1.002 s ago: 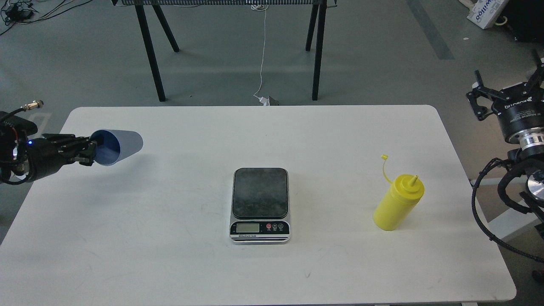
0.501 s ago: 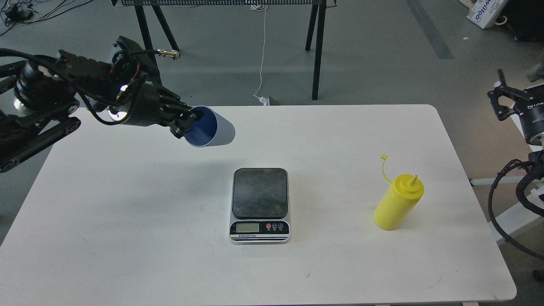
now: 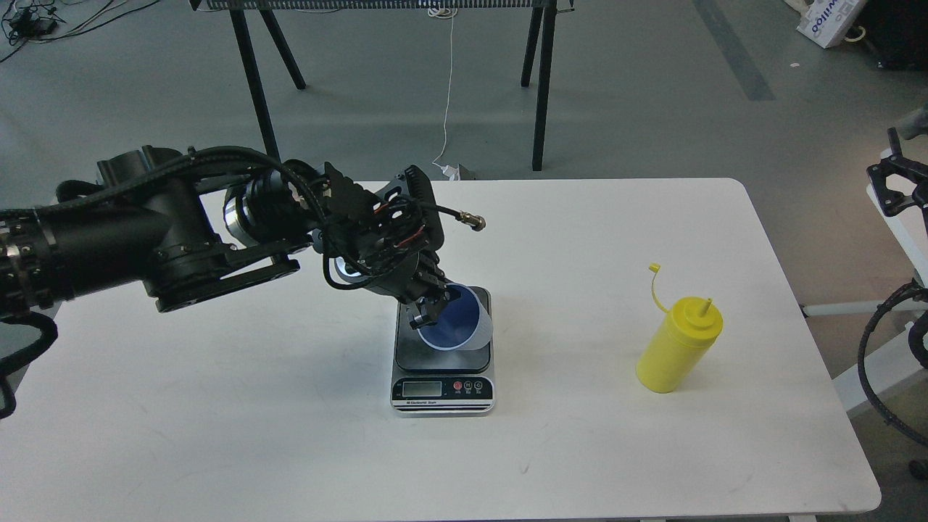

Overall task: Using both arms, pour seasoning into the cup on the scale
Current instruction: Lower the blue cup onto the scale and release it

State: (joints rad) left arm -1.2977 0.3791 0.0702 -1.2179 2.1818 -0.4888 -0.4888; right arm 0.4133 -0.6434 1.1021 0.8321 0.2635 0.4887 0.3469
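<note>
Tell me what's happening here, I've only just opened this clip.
The left gripper is shut on the rim of the light-blue cup, holding it over the dark plate of the scale at mid-table. The cup tilts toward the camera, and whether it touches the plate cannot be told. The yellow seasoning bottle stands untouched to the right, cap strap hanging open. The right arm is off the table's right edge, holding nothing visible.

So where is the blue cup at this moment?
In the head view the cup is mid-table, over the dark plate of the scale, gripped at its rim by the left gripper. The yellow seasoning bottle stands well to its right.
</note>
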